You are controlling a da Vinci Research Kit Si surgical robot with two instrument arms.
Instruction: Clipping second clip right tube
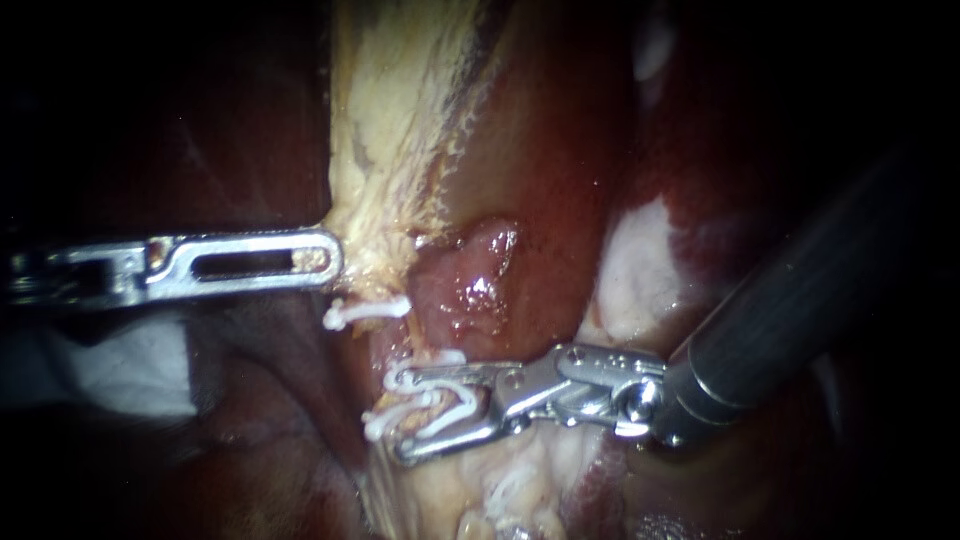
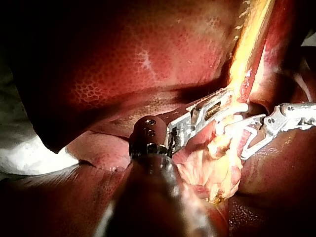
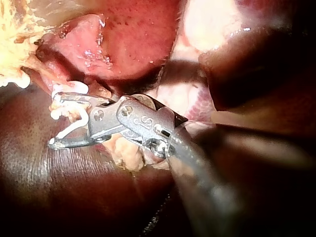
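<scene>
Reaching in from 2 o'clock in the endoscope view, my right instrument (image 1: 398, 418), a dark shaft with shiny metal jaws, carries an open white plastic clip (image 1: 445, 412). Both jaws touch the clip from two sides, and they stand apart. The thin pale tube (image 1: 420, 397) lies between the clip's arms, near 6 o'clock. I cannot tell which tube it is. A second white clip (image 1: 378, 428) sits just past the jaw tips. A third white clip (image 1: 365, 312) sits higher, toward 9 o'clock.

My left instrument (image 1: 330, 258), a flat silver slotted tool, comes in from 9 o'clock. Its jaws are clenched on the edge of the long pale yellow strip of tissue (image 1: 390, 130).

A shiny pink lump (image 1: 470, 280) bulges between the two instruments. Dark red liver (image 1: 540, 150) lies all around. A white cloth (image 1: 120, 370) lies at 8 o'clock.
</scene>
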